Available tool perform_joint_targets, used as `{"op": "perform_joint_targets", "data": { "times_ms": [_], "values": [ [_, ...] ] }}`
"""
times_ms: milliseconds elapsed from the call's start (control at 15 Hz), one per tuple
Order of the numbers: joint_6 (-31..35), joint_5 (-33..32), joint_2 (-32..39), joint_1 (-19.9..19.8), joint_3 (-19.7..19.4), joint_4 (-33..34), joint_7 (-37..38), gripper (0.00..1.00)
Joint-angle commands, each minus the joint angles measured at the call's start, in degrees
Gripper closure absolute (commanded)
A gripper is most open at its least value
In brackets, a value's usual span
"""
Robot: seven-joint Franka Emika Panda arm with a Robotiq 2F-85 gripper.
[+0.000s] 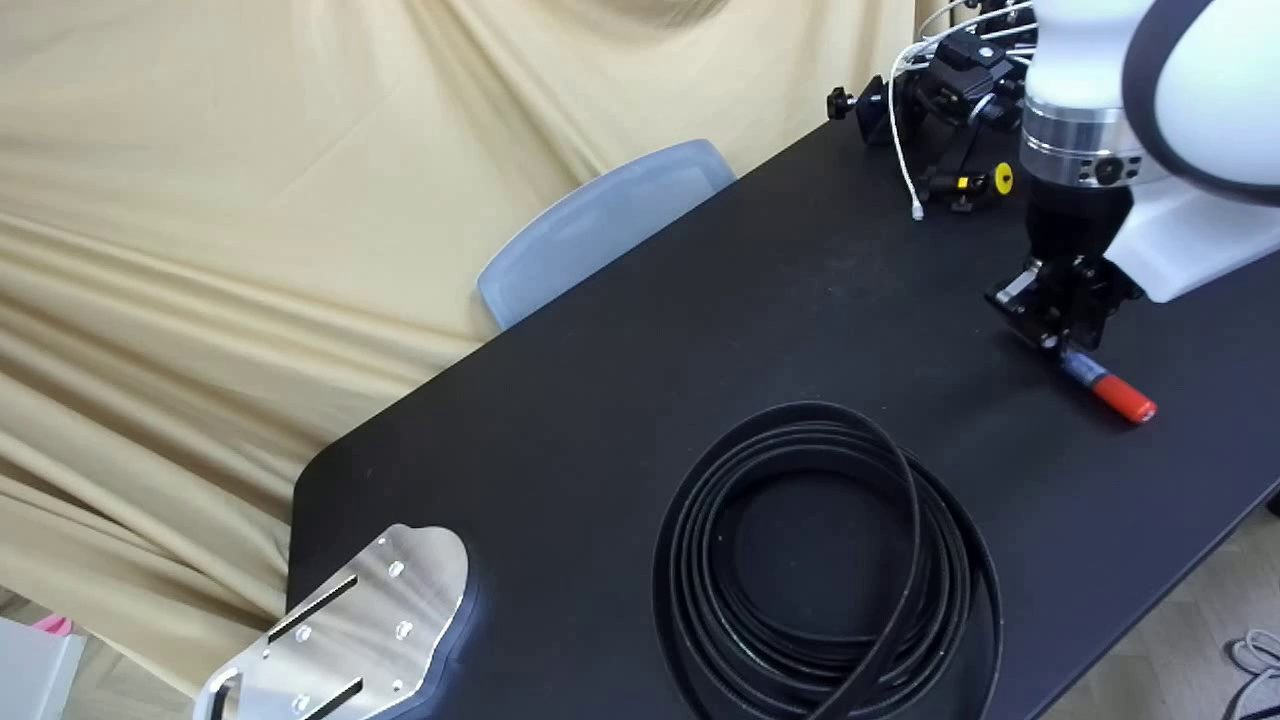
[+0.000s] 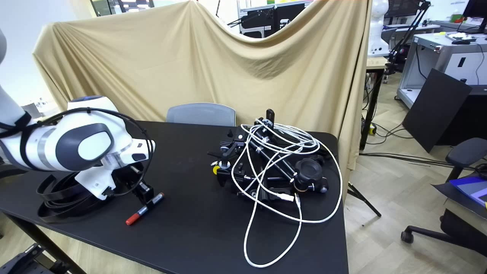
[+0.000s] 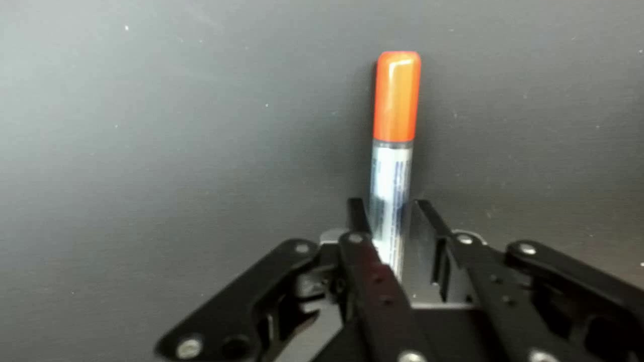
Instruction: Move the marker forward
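Observation:
The marker has a blue and silver-white barrel and a red-orange cap. It lies at or just over the black table in both exterior views (image 1: 1113,390) (image 2: 137,215). In the wrist view the marker (image 3: 395,120) points away, cap at the far end. My gripper (image 3: 386,203) has its fingers close on both sides of the barrel and appears shut on it. The barrel's near end is hidden by the left finger in the wrist view. The gripper also shows over the barrel in both exterior views (image 1: 1058,342) (image 2: 148,204).
A large coil of black cable (image 1: 690,560) lies on the table beside the arm. Black clamps and mounts (image 2: 270,156) with a white cable (image 2: 249,232) lie on the table's far side. A shiny metal plate (image 1: 350,630) is at one corner. A grey chair back (image 2: 201,114) stands behind.

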Motion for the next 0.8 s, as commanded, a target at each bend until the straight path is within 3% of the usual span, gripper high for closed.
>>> {"op": "perform_joint_targets", "data": {
  "times_ms": [0, 267, 400, 733],
  "values": [
    [2.3, 0.8, -0.4, 0.4, -0.4, -2.0, 1.4, 0.39],
    [1.3, 0.8, -1.4, 1.0, -0.9, -2.1, 1.7, 0.13],
    [0.7, 2.8, -2.5, -0.2, 0.7, -2.3, 1.0, 0.01],
    [-5.1, 6.8, -7.7, -2.9, 6.8, -2.1, -6.6, 0.00]
  ]
}}
